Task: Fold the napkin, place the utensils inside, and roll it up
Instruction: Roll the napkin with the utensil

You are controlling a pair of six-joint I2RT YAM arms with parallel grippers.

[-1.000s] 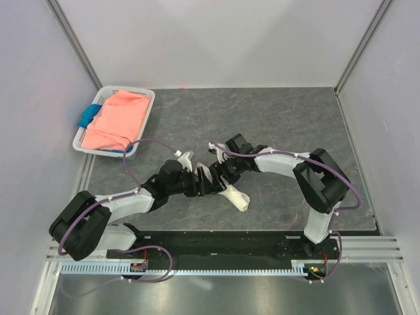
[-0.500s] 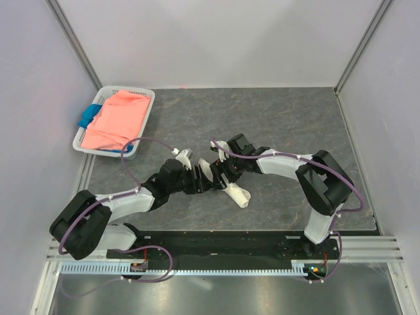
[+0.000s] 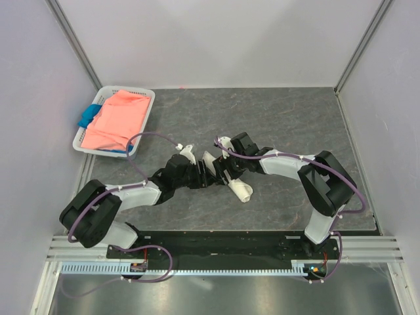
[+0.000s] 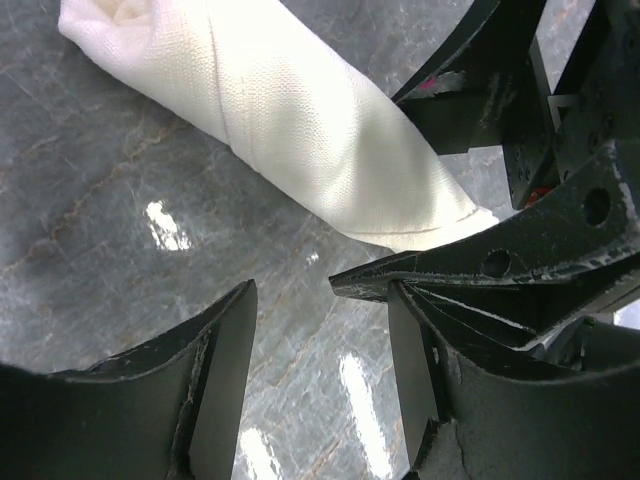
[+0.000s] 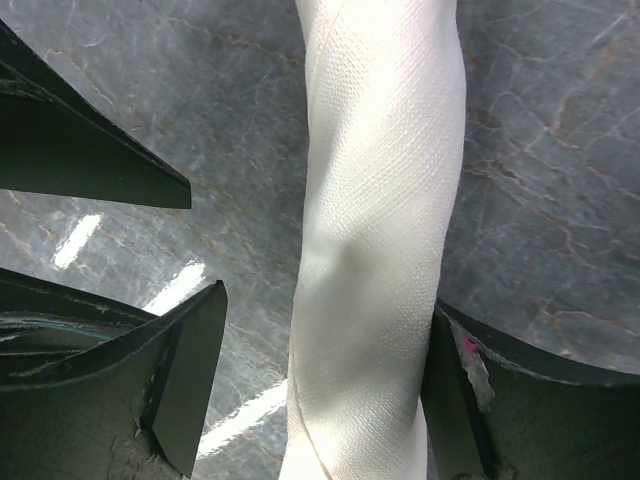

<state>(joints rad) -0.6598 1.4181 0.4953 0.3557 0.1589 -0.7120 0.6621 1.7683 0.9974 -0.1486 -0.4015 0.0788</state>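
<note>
Top view, left to right: one white basket [image 3: 147,108] holding one salmon-pink cloth [image 3: 117,121] over one blue cloth [image 3: 87,119], then two grippers meeting over one napkin [image 3: 240,191], rolled into a tube on the grey table [image 3: 282,118] near centre. Only the wrist views show the finger gaps: the left gripper [image 4: 320,300] is partly spread over bare table, with the roll just ahead and nothing held. The right gripper [image 5: 325,300] is wide, straddling the roll, one finger clear of the cloth.

- napkin [image 3: 239,191] [image 4: 300,130] [image 5: 375,230]: off-white woven cloth, rolled up into a snug tube; seam lines run across its surface
- lies flat and slantwise on the grey marbled table [image 3: 295,118], near its middle
</note>
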